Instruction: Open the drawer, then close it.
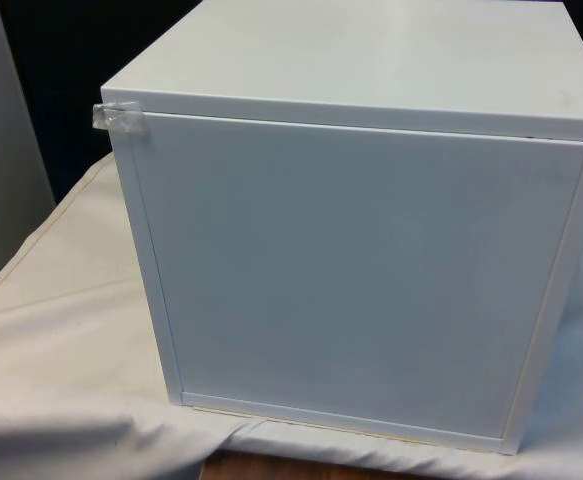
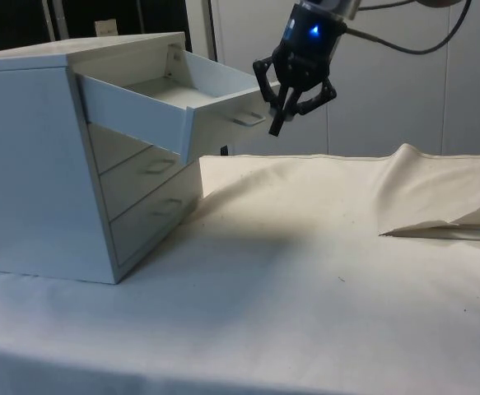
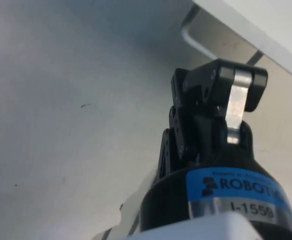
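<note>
1. Nearest the front camera I'm looking at the blank back panel of the chest of drawers, sitting on the white cloth by the table's near edge.
2. In the side view the top drawer is sticking well out of the chest; the three below are shut.
3. Its handle is running flat along the drawer front, facing the gripper.
4. I'm reading the gripper as clenched on nothing, hanging just beside that handle, on the outward side.
5. So I'm guessing the closing push goes straight at the drawer front, toward the chest.
</note>
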Available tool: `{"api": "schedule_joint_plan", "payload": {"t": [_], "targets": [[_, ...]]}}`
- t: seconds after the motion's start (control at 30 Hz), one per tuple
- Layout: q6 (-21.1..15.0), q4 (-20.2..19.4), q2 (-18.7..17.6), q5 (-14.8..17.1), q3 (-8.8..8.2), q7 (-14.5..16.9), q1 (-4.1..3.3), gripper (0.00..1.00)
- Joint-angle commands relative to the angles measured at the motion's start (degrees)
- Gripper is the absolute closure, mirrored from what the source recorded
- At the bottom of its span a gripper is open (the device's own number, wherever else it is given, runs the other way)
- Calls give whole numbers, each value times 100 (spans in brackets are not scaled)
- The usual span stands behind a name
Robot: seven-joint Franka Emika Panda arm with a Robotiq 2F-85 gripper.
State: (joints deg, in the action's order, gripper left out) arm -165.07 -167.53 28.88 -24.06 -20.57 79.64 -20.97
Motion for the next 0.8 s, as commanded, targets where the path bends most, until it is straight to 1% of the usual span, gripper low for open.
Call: {"api": "schedule_joint_plan", "payload": {"t": [0.0, 0.07, 0.1, 0.13, 0.37, 0.4, 0.43, 0.47, 0.7, 0.73, 0.77], "targets": [[11, 57, -29, -189, 103, -63, 201, 100], [34, 74, -29, -264, 74, -80, 212, 100], [34, 29, 0, -109, -46, -11, 11, 100], [40, 86, -29, -304, 63, -92, 223, 100], [109, 183, -57, -670, -46, -223, 275, 100], [126, 132, -23, -521, -172, -149, 80, 100], [120, 195, -57, -716, -63, -246, 275, 100], [149, 223, -63, -814, -86, -298, 281, 100], [201, 327, -86, -1152, -143, -527, 292, 100], [229, 252, -46, -1014, -264, -447, 109, 100], [201, 338, -92, -1192, -149, -556, 286, 100]]}}
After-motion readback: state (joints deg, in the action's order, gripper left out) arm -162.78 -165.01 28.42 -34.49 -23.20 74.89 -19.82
